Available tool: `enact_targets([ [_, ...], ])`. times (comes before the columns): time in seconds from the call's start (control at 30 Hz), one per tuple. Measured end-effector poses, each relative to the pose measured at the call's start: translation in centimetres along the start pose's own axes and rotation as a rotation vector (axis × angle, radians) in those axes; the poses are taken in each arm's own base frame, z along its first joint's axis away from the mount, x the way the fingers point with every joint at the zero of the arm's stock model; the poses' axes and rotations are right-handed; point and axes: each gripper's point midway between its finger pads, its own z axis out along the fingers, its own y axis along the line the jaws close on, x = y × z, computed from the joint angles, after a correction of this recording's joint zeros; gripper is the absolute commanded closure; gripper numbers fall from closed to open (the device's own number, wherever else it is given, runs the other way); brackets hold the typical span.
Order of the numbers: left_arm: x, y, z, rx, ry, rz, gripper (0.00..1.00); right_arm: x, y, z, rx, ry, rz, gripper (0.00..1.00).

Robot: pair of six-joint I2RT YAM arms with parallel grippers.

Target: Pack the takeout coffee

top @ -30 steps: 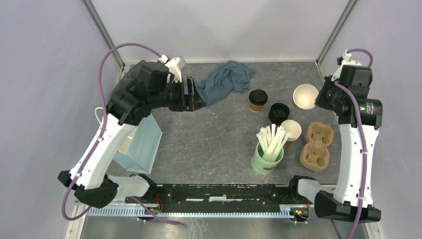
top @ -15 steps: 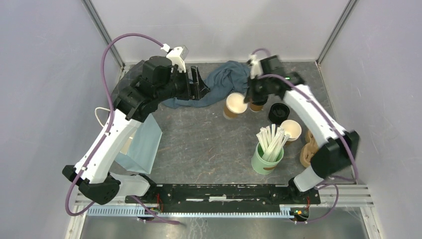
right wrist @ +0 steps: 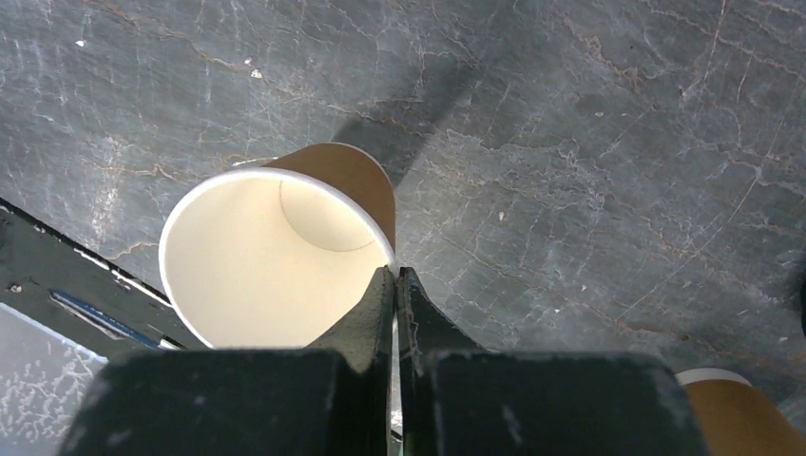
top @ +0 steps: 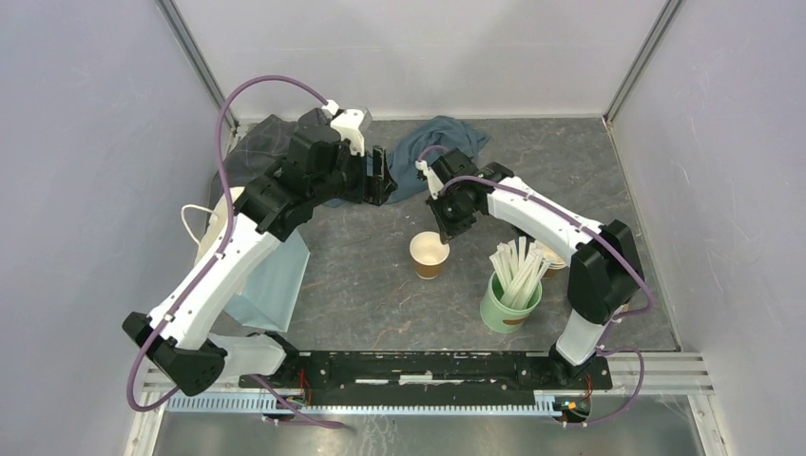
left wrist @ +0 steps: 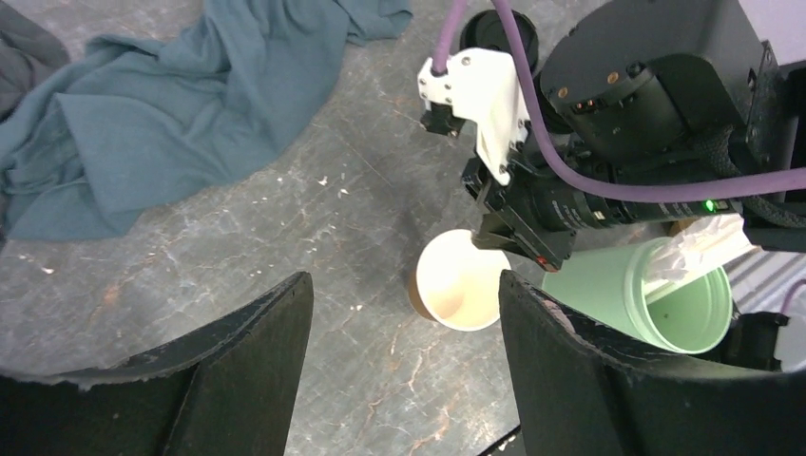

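Right gripper (right wrist: pixel 395 275) is pinched together on the lidless cup's (right wrist: pixel 266 266) rim, mid-table. Left gripper (left wrist: pixel 404 285) hangs with jaws apart near the far teal cloth (left wrist: pixel 162 123)

My left arm (top: pixel 219 275) and right arm (top: pixel 546 217) have white links between black joint housings, with black bases at six o'clock in the overhead view. A purple cable (top: pixel 257 85) loops along each. My left gripper (left wrist: pixel 404 375) has broad matte-black fingers. My right gripper (right wrist: pixel 394 280) is black too, with a white bracket (left wrist: pixel 480 90) and a small green light (left wrist: pixel 708 204).
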Motion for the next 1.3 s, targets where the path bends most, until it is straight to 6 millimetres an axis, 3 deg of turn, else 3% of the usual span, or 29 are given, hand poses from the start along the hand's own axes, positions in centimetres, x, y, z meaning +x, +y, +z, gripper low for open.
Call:
enact_targets([
  [0.3,-1.4,1.4,-0.6,-0.067,-0.066,0.012,0.21,0.1,0.0,0.0,0.037,0.002,0.0,0.55],
  [0.37,-1.5,1.8,-0.6,-0.088,-0.067,0.014,0.21,-0.6,0.1,-0.8,0.039,-0.009,-0.003,0.5],
  [0.47,-2.4,2.4,-0.3,-0.123,-0.082,0.033,0.2,-3.2,-0.6,-3.4,0.054,-0.071,0.007,0.44],
  [0.53,-3.2,2.9,0.1,-0.152,-0.092,0.043,0.17,-5.3,-2.6,-5.4,0.083,-0.144,0.036,0.42],
  [0.6,-3.7,3.5,0.7,-0.181,-0.093,0.055,0.14,-6.0,-6.6,-7.5,0.15,-0.204,0.107,0.42],
  [0.67,-4.0,4.2,1.6,-0.207,-0.08,0.058,0.13,-5.0,-12.8,-9.8,0.276,-0.242,0.223,0.42],
  [0.8,-4.2,5.3,4.3,-0.234,-0.044,0.051,0.1,-0.1,-22.3,-12.2,0.53,-0.199,0.407,0.38],
  [0.93,-3.3,6.5,7.0,-0.256,0.011,0.044,0.1,3.3,-24.8,-10.9,0.6,-0.107,0.447,0.39],
  [1.0,-2.9,7.4,8.4,-0.274,0.035,0.037,0.1,4.1,-25.7,-9.9,0.603,-0.071,0.458,0.4],
  [1.13,-2.1,10.1,10.3,-0.32,0.076,0.008,0.1,4.8,-27.4,-7.6,0.605,-0.017,0.47,0.44],
  [1.3,-3.2,14.0,11.6,-0.354,0.078,-0.049,0.1,5.6,-28.6,-4.9,0.595,0.056,0.461,0.52],
])
